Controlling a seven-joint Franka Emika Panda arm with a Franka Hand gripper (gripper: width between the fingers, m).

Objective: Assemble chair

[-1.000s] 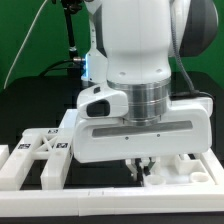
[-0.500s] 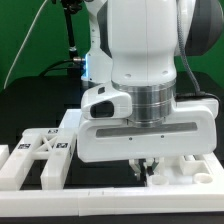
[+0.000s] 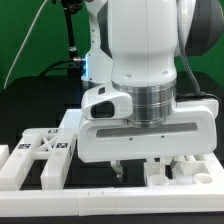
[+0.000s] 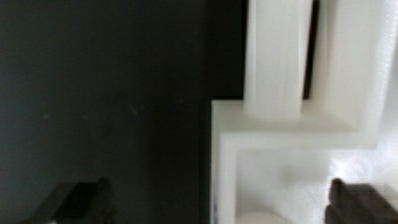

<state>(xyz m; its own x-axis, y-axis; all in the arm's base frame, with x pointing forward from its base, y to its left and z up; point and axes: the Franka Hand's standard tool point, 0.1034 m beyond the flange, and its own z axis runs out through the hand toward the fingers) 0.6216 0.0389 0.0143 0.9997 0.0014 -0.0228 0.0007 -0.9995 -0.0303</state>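
My gripper hangs low over the black table, open, with nothing between its fingers. One white chair piece lies just under and beside it, toward the exterior view's right. In the wrist view that white piece fills one side between the dark fingertips, and its edge runs about midway between them. My gripper straddles that edge without closing on it. A second tagged chair piece with crossed bars lies at the exterior view's left.
The big white arm body hides most of the table behind the gripper. A white rail runs along the front left. A black cable hangs against the green backdrop at the back left.
The fingers, shut together over the white piece in both earlier frames, now stand wide apart. The arm has barely moved over the last half second.
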